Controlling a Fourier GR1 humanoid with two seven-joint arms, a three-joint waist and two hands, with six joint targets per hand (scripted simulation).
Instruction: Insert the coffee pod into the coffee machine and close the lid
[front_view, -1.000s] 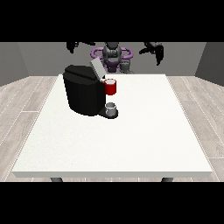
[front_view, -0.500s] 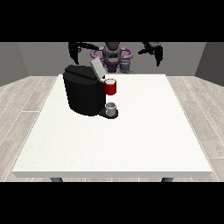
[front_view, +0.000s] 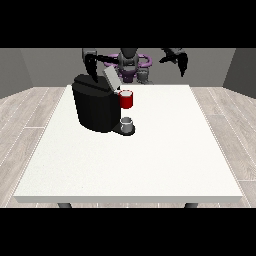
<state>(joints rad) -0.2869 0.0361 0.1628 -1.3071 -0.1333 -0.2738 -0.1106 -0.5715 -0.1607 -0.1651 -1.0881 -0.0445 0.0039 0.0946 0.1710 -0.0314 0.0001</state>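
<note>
Fingers of the hand at the view's left are seen pointing downward, just above the back of the black coffee machine; whether they are straight or curled cannot be told, and nothing is seen held in them. The hand at the view's right is raised well clear of the white table, off beyond its far edge, with its dark fingers hanging down; their spread cannot be made out either, and no object is seen in that hand. Both arms are shown bent outward from the robot's torso, which is seen small behind the table's far edge, with a purple ring around it.

The coffee machine is placed on the far left part of the table. Its grey lid is tilted up, standing open at the top of the machine. A red part is shown at the machine's front, just under the lid's lower end; whether it is the coffee pod or part of the brewing head cannot be told. Directly below it, a small grey cup is set on the machine's dark base. Pale wood flooring is seen around the table, with grey walls behind.
</note>
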